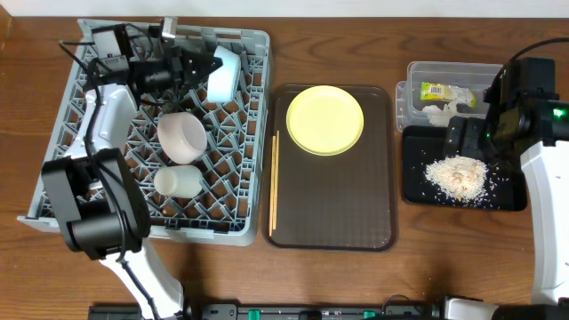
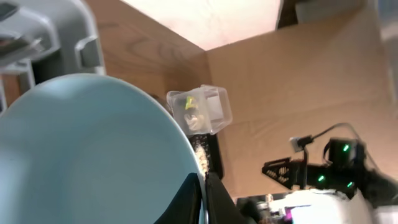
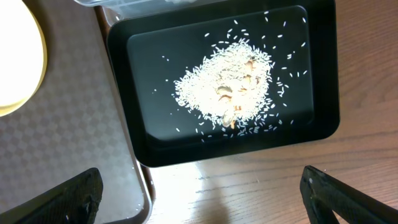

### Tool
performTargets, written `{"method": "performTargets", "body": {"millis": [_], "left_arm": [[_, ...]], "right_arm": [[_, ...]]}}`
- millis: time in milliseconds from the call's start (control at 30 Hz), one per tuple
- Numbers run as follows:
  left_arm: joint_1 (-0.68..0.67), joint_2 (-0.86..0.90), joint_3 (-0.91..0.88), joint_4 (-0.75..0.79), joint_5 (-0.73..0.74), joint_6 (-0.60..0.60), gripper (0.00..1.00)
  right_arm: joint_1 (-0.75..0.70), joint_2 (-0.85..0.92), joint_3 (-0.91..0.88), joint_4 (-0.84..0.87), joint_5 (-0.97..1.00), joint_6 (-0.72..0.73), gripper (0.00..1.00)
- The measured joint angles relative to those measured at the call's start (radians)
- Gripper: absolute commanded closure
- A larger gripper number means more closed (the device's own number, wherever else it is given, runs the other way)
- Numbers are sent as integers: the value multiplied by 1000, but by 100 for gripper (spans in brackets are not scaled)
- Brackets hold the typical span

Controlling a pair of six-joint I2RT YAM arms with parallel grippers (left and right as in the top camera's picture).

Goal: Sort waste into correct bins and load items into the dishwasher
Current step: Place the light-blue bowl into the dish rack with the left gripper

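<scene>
Overhead: at upper left, the left end effector [image 1: 203,66] is clamped on the light-blue bowl [image 1: 224,71] over the dish rack [image 1: 253,178].

Left wrist: the bowl's rim is pinched (bottom centre).

Right wrist: the right end effector [image 3: 200,179] is spread wide above the black tray [image 3: 155,132] — rice scraps [image 3: 227,93] heaped mid-frame.

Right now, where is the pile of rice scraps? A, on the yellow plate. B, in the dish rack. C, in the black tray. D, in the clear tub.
C: the rice lies heaped in the middle of the black tray, with loose grains scattered around it, and none shows in the clear tub next to it.
</scene>
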Motion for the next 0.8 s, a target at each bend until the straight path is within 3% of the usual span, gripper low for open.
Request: {"method": "performTargets", "body": {"millis": [300, 567, 800], "left_arm": [[6, 33, 0, 26, 38, -195, 94], [6, 49, 0, 239, 56, -407, 94], [6, 51, 0, 278, 43, -530, 94]], "right_arm": [[0, 0, 0, 0, 0, 0, 1], [0, 0, 0, 0, 0, 0, 1], [0, 0, 0, 0, 0, 0, 1]]}}
